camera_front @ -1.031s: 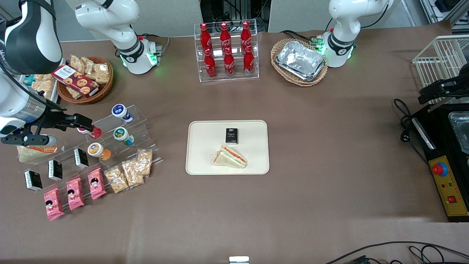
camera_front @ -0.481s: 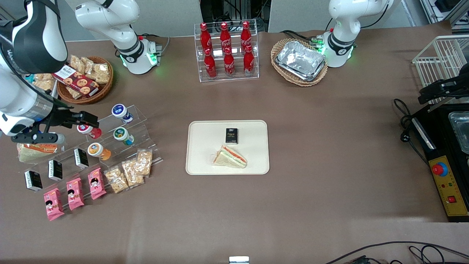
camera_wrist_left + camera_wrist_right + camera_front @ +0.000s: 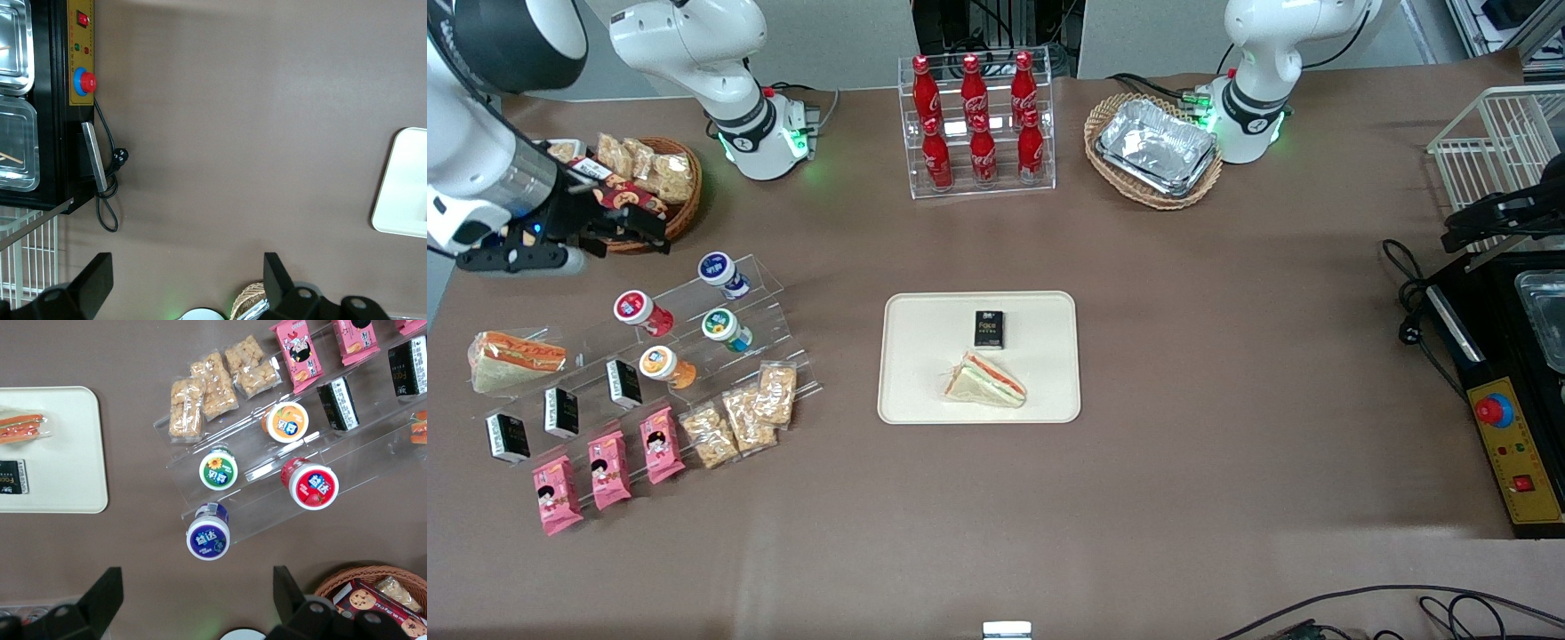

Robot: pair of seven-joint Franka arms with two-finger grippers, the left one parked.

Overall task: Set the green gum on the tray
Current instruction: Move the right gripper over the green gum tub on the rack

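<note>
The green gum [image 3: 720, 326] is a small white bottle with a green-rimmed cap, lying on the middle step of a clear acrylic stand [image 3: 769, 307]; the right wrist view shows its cap [image 3: 218, 469] with a yellow flower mark. The cream tray [image 3: 925, 391] lies mid-table, its corner [image 3: 67, 453] showing in the wrist view. My gripper [image 3: 645, 233] hovers open and empty above the table between the stand and a wicker basket, farther from the front camera than the gum. Its two fingers [image 3: 107, 587] stand wide apart around bare tablecloth.
On the stand are also blue-capped [image 3: 720, 271], red-capped [image 3: 638, 309] and orange-capped [image 3: 663, 364] bottles, black boxes, pink packets and snack bags. A snack basket [image 3: 667, 182] lies under the arm. The tray holds a sandwich [image 3: 985, 380] and a black box [image 3: 989, 328].
My gripper has moved away from the front camera, from over the red-capped bottle to beside the snack basket. The red-capped bottle and the wrapped sandwich now show fully. The gum has not moved.
</note>
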